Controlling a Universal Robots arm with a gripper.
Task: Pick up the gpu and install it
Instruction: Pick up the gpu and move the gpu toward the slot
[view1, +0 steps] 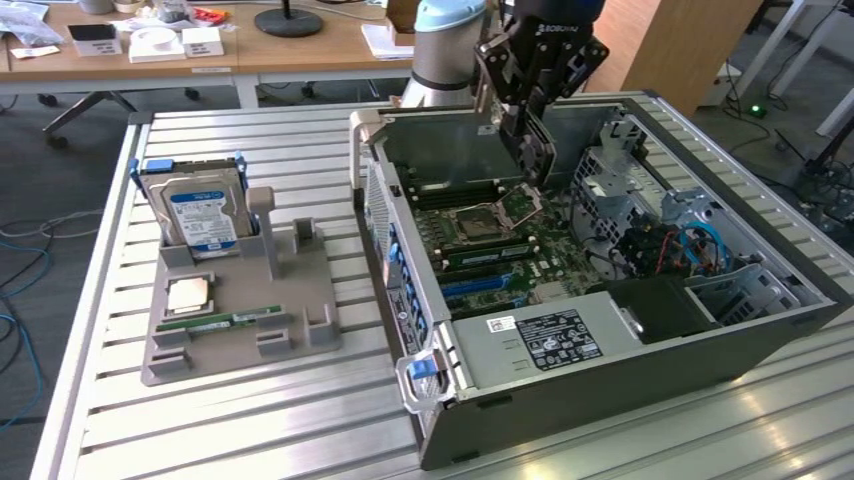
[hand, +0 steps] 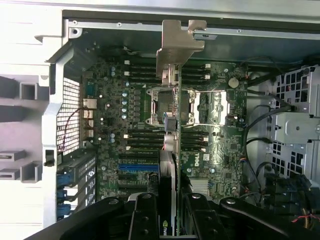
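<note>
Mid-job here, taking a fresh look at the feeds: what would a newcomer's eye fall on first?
First, the gpu, pinched edge-on between the fingers and hanging over the motherboard inside the open computer case. Next, the gray holder at the exterior view's left, carrying a blue-labelled hard drive, a CPU chip and a RAM stick.

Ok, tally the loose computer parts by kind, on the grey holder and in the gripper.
Hard drive: 1
CPU chip: 1
RAM stick: 1
GPU: 1, held in the gripper over the open case
Total: 4
</note>
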